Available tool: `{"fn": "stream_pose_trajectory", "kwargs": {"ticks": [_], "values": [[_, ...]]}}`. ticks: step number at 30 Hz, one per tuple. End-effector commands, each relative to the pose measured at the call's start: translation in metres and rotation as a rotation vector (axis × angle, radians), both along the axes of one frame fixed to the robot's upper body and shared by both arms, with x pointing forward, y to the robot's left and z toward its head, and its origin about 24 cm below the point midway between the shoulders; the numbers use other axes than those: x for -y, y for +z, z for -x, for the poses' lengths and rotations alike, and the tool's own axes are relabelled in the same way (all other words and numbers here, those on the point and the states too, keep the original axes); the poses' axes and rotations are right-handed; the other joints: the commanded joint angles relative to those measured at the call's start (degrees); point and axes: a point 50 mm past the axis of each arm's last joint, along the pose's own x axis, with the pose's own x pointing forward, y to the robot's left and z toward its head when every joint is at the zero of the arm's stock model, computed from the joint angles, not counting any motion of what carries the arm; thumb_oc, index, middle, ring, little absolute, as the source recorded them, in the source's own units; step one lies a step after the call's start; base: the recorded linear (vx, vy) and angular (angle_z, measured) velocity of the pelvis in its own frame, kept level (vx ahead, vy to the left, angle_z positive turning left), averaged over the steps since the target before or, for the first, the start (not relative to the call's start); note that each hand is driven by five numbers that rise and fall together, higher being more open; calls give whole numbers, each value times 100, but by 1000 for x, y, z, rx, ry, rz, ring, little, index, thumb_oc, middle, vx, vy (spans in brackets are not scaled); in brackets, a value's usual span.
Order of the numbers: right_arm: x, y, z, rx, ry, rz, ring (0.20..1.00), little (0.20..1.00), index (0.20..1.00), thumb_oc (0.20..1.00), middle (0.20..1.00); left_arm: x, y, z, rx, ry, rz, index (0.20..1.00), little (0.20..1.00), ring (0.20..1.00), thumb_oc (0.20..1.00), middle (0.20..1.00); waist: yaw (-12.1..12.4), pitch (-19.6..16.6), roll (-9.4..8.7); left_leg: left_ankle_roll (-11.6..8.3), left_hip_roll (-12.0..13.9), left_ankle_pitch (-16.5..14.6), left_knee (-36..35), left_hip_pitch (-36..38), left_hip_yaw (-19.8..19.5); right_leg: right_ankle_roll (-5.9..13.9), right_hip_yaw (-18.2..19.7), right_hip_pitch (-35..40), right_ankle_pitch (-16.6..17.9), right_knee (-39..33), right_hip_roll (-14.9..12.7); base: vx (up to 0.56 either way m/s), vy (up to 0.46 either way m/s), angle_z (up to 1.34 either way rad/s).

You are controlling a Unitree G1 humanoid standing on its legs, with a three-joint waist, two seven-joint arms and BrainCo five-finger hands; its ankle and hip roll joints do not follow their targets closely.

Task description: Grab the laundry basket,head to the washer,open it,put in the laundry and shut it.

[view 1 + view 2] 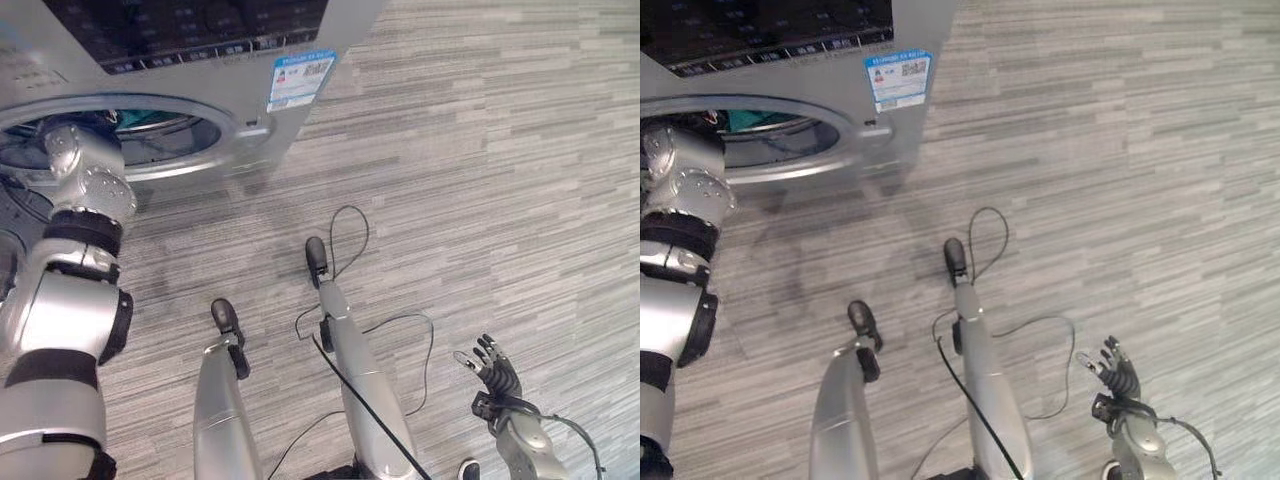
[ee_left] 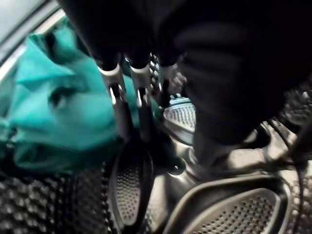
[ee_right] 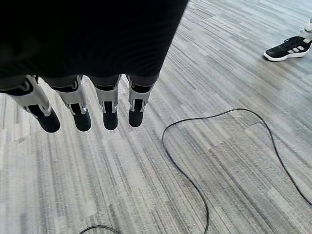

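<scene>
Reaching into the washer [image 1: 250, 90] drum through its open round port, the left hand [image 2: 129, 97] shows straight, relaxed fingers w/ nothing gripped; fingertips sit just beside the teal laundry [image 2: 58, 112], contact can't be told. Laundry lies bunched inside the perforated drum [image 2: 234, 214], against its wall. Right hand [image 3: 92, 109] hangs low over the striped floor [image 1: 500, 150], fingers extended, empty. A person's shoe [image 3: 287, 48] stands well apart on the floor.
</scene>
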Motion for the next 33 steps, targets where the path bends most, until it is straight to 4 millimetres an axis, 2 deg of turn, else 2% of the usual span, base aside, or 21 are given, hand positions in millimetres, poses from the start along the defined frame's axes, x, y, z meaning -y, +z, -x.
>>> {"fn": "stream_pose_trajectory", "kwargs": {"ticks": [1,7,11,12,13,15,17,18,19,20,21,22,23,24,25,26,28,29,31,32,33], "values": [[33,25,3,47,6,110,1000,1000,1000,1000,1000,-8,38,11,89,3,-68,1000,1000,1000,1000,1000,-85,92,106,125,-114,-321,31,109,67,343,-316,294,172,-641,-34,0,0,0],[34,24,7,42,8,105,1000,1000,1000,1000,1000,-26,-17,5,-165,52,-100,1000,1000,1000,1000,1000,-162,118,90,125,-36,-323,191,-92,56,294,-240,63,183,-551,38,-10,0,-4],[37,30,2,67,1,117,1000,1000,1000,1000,1000,-28,-32,5,-189,48,-83,1000,1000,1000,1000,1000,-175,75,121,125,-23,-313,164,-102,49,274,-215,-9,180,-521,47,-1,9,-3],[36,32,-2,82,-2,113,1000,1000,1000,1000,1000,-28,-43,5,-206,38,-97,1000,1000,1000,1000,1000,-148,72,160,125,-32,-298,134,-85,47,264,-213,-3,167,-510,51,0,0,0],[36,31,-2,81,-1,114,1000,1000,1000,1000,1000,-28,-44,5,-207,39,-97,1000,1000,1000,1000,1000,-153,66,163,124,-32,-297,132,-81,47,263,-213,-1,166,-509,51,0,0,0],[33,34,-5,101,4,109,1000,1000,1000,1000,1000,-24,-60,5,-228,14,-129,1000,1000,1000,1000,1000,-106,74,202,127,-48,-279,109,-43,41,254,-212,23,146,-493,45,0,0,0],[27,34,-13,115,11,117,1000,1000,1000,1000,1000,-17,-112,11,-311,-34,-150,1000,1000,1000,1000,1000,20,99,245,125,-76,-230,66,127,59,240,-233,138,111,-468,23,-31,14,-5],[26,33,-16,118,0,114,1000,1000,1000,1000,1000,-14,-129,16,-335,-44,-153,1000,1000,1000,1000,1000,56,96,258,123,-88,-211,31,197,61,239,-252,208,103,-470,8,-59,-2,-8],[24,31,-19,116,-17,110,1000,1000,1000,1000,1000,-5,-168,25,-393,-82,-120,1000,1000,1000,1000,1000,140,83,259,118,-105,-166,-29,376,65,234,-297,416,80,-472,-30,-44,-7,-3],[24,30,-19,114,-15,112,1000,1000,1000,1000,1000,-5,-170,26,-396,-81,-119,1000,1000,1000,1000,1000,128,85,256,117,-107,-162,-43,403,67,234,-295,438,81,-479,-32,-64,-16,1],[23,28,-23,103,-34,121,1000,1000,1000,1000,1000,6,-202,36,-457,-124,-118,1000,1000,1000,1000,1000,235,61,238,118,-127,-126,-123,650,77,238,-369,703,58,-493,-82,-30,-8,6],[23,28,-23,102,-34,122,1000,1000,1000,1000,1000,6,-203,37,-459,-123,-117,1000,1000,1000,1000,1000,232,69,232,118,-130,-123,-137,677,80,238,-368,726,60,-500,-84,-42,-6,18],[22,28,-25,102,-29,125,1000,1000,1000,1000,1000,8,-222,44,-515,-129,-103,1000,1000,1000,1000,1000,264,59,212,120,-143,-108,-191,825,89,236,-390,881,44,-512,-107,8,-3,26],[23,26,-26,85,-41,133,1000,1000,1000,1000,1000,10,-253,59,-608,-130,-79,1000,1000,1000,1000,1000,353,-5,178,120,-176,-91,-312,1182,84,242,-445,1235,20,-555,-154,5,13,33],[24,24,-26,70,-50,138,1000,1000,1000,1000,1000,12,-267,65,-658,-128,-77,1000,1000,1000,1000,1000,394,6,163,120,-194,-79,-396,1411,103,243,-466,1443,1,-581,-187,-69,2,27],[26,22,-28,57,-68,145,1000,1000,1000,1000,1000,13,-283,74,-717,-123,-74,1000,1000,1000,1000,1000,370,5,74,149,-301,125,-444,1503,156,210,-499,1546,93,-578,-326,-68,22,25],[26,15,-30,21,-85,141,1000,1000,1000,1000,1000,11,-309,91,-820,-99,-36,1000,1000,1000,1000,1000,457,-67,44,151,-340,120,-602,1947,153,230,-544,1932,40,-611,-377,8,53,26],[25,10,-31,-6,-99,130,1000,1000,1000,1000,1000,11,-332,109,-897,-83,0,1000,1000,1000,1000,1000,554,-126,20,163,-396,97,-708,2333,177,237,-568,2301,-29,-621,-429,59,96,20],[23,5,-31,-37,-99,127,1000,1000,1000,1000,1000,12,-348,125,-938,-77,53,1000,1000,1000,1000,1000,627,-240,42,189,-460,41,-802,2687,176,256,-567,2586,-98,-603,-487,50,94,7],[23,5,-31,-37,-99,127,1000,1000,1000,1000,1000,12,-348,125,-938,-77,53,1000,1000,1000,1000,1000,628,-231,39,189,-461,43,-809,2703,177,257,-566,2599,-99,-606,-488,35,138,6],[21,-2,-30,-66,-107,112,1000,1000,1000,1000,1000,19,-360,137,-980,-97,51,1000,1000,1000,1000,1000,685,-370,57,233,-589,12,-892,2998,193,278,-576,2842,-165,-539,-596,25,149,8]]}}
